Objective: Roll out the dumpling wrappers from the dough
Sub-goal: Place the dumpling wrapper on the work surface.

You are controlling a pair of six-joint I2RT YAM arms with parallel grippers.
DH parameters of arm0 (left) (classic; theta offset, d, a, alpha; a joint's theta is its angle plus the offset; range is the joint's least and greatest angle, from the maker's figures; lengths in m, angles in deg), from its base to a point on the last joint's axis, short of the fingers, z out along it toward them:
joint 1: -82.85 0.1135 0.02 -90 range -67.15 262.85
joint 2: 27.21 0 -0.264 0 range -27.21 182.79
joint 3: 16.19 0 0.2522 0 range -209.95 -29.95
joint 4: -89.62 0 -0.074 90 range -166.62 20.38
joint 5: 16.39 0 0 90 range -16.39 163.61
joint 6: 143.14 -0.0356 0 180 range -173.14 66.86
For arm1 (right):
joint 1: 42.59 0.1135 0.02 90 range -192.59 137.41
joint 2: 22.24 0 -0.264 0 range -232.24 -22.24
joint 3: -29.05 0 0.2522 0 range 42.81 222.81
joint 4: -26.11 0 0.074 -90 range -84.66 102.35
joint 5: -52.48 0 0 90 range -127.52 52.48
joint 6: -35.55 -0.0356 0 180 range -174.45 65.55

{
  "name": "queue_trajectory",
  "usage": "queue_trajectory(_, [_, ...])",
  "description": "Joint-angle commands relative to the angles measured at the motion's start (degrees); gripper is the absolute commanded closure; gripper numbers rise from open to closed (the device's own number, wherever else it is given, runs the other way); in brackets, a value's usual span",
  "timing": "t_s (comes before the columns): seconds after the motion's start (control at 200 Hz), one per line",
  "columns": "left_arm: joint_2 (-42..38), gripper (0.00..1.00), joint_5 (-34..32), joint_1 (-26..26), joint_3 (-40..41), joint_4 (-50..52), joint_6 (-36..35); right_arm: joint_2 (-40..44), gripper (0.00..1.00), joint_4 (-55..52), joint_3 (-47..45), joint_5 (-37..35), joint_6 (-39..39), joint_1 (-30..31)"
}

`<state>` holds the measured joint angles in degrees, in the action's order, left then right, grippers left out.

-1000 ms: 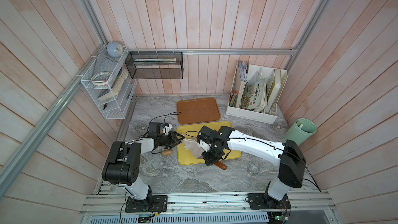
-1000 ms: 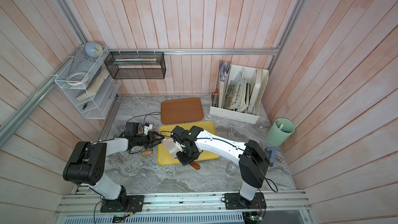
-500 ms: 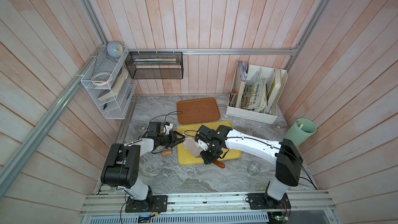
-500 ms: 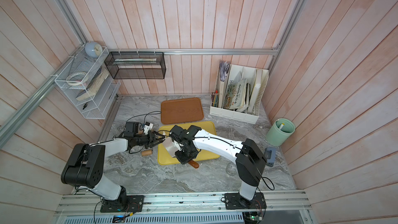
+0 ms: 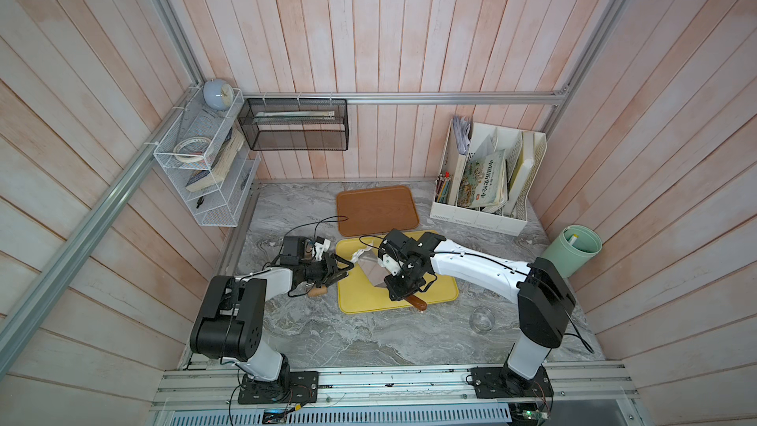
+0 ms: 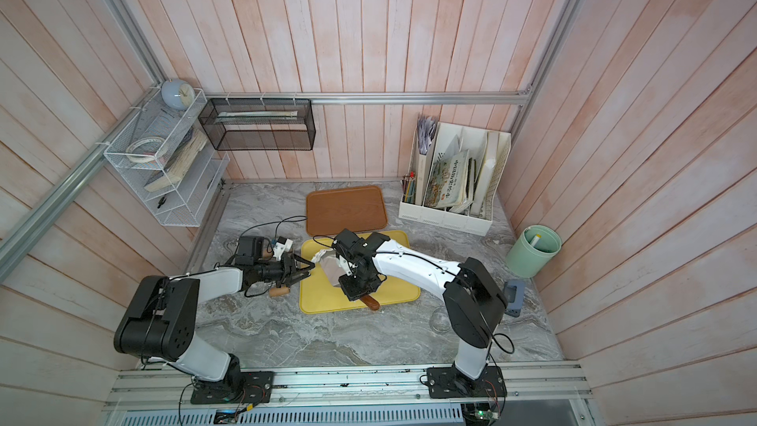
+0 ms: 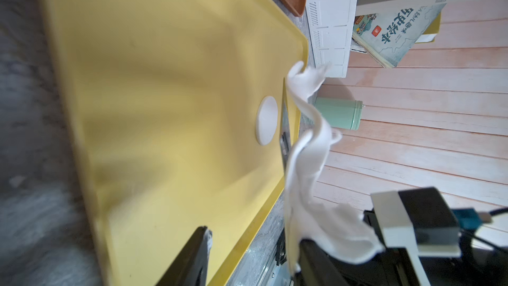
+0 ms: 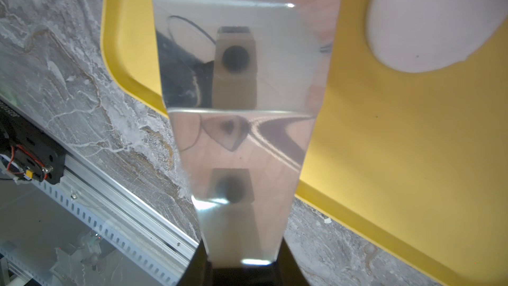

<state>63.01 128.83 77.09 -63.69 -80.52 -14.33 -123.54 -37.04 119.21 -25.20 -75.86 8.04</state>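
right fingers [image 8: 196, 271] clamping scraper [image 8: 242, 133], left fingers [image 7: 189, 262] apart, dough scrap [image 7: 305, 160] perhaps touching one

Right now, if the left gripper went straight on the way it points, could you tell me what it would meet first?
Most likely the ragged dough scrap hanging from the scraper, close ahead of the left gripper, though depth is unclear.

i see my left arm [image 5: 274, 278] and right arm [image 5: 471, 270], lower frame: white shells, black joints [image 5: 227, 321], thin black cables [image 5: 483, 257], black bolted bases [image 5: 278, 388].
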Motion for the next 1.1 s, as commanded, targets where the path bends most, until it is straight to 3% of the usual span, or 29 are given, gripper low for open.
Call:
queue_trajectory(0.0, [-0.92, 0.49, 0.02, -0.33, 2.96, -0.96, 0.24, 1.80, 1.00, 4.23, -1.12, 0.77, -1.53, -1.58])
queue_trajectory(0.38, [-0.13, 0.49, -5.35, -0.13, 2.92, 1.96, -1.69, 2.50, 1.00, 1.40, 3.41, -0.50, 0.30, -1.85])
queue_trajectory(0.665, [1.87, 0.49, -5.97, -0.13, 0.55, 3.63, -3.65, 3.63, 1.00, 5.46, 2.45, 15.21, 0.59, 5.07])
queue_trajectory(0.96, [2.16, 0.49, -6.04, -0.09, 0.08, 3.59, -3.93, 6.99, 1.00, 18.25, -7.33, 30.60, -5.23, 4.81])
queue_trajectory(1.095, [1.54, 0.50, -6.19, -0.13, 0.13, 3.78, -4.08, 6.81, 1.00, 23.60, -13.36, 33.80, -8.23, 1.74])
